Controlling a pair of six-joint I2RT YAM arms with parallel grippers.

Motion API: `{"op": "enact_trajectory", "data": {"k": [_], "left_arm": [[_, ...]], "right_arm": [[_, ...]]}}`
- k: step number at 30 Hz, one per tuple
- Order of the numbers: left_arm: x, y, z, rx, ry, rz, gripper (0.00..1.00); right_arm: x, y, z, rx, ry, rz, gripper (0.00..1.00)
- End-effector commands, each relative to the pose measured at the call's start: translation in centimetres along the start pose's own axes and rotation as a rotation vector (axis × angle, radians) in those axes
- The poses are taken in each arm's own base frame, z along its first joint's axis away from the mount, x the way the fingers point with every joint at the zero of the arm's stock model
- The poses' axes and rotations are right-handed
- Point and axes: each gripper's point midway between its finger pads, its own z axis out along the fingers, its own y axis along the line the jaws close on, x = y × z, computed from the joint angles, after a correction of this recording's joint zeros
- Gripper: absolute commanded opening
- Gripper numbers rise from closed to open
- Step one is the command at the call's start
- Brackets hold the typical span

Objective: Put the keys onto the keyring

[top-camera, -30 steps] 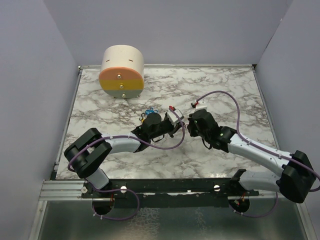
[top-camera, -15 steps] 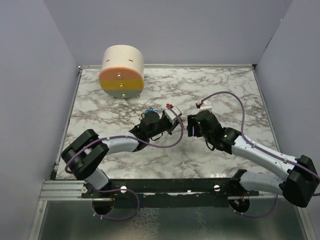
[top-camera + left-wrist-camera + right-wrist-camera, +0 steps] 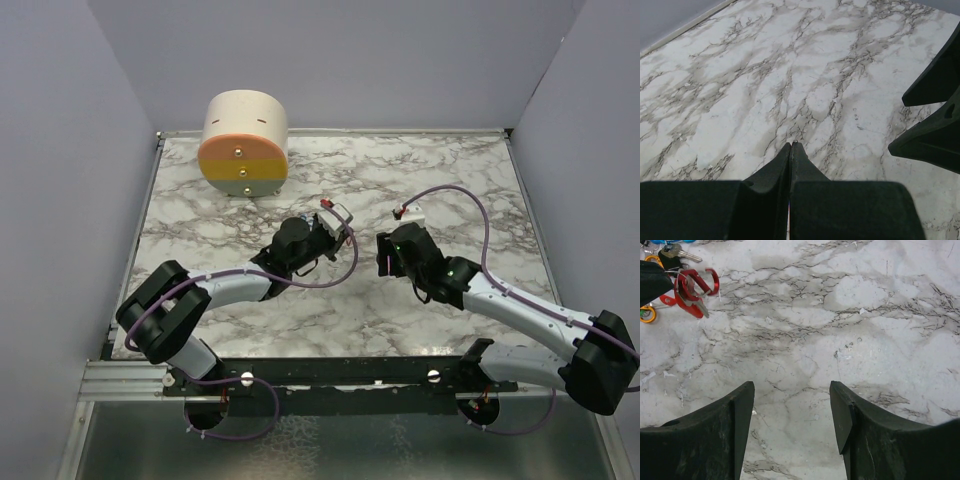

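Note:
The keys [image 3: 692,287] show at the top left of the right wrist view: red clips, a black-headed key [image 3: 671,251], an orange ring [image 3: 647,314] and a bit of blue, the clips hanging from my left gripper and the rest lying apart on the table. My left gripper [image 3: 340,238] is shut, and its dark fingertip [image 3: 657,280] meets the clips. In the left wrist view its jaws [image 3: 791,144] are pressed together and the clips are hidden under them. My right gripper [image 3: 790,390] is open and empty over bare marble, to the right of the clips. In the top view [image 3: 384,250] it faces the left gripper.
A big cream-and-orange cylinder [image 3: 243,145] lies at the back left of the marble table [image 3: 450,160]. Purple cables [image 3: 470,200] loop off both wrists. The right gripper's fingers [image 3: 932,115] stand at the right edge of the left wrist view. Grey walls enclose three sides.
My left gripper has moved back and left, now covering the blue keys seen earlier in the top view. My right gripper has drawn slightly right, so the gap between them has widened.

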Motion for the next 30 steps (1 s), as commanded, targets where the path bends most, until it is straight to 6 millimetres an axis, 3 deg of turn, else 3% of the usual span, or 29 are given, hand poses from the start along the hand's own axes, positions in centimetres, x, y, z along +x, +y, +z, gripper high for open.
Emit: {"op": "enact_trajectory", "data": {"k": [1, 14, 30], "left_arm": [[-0.2, 1.4, -0.5, -0.057, -0.006, -0.037, 0.00], [4.7, 6.2, -1.4, -0.243, 0.090, -0.241, 0.00], [6.6, 6.2, 0.5, -0.211, 0.142, -0.298, 0.00]], "right_arm": [[-0.1, -0.6, -0.1, 0.031, -0.010, -0.001, 0.62], [0.6, -0.2, 0.6, 0.011, -0.007, -0.010, 0.62], [0.9, 0.1, 0.9, 0.000, 0.004, -0.013, 0.62]]}}
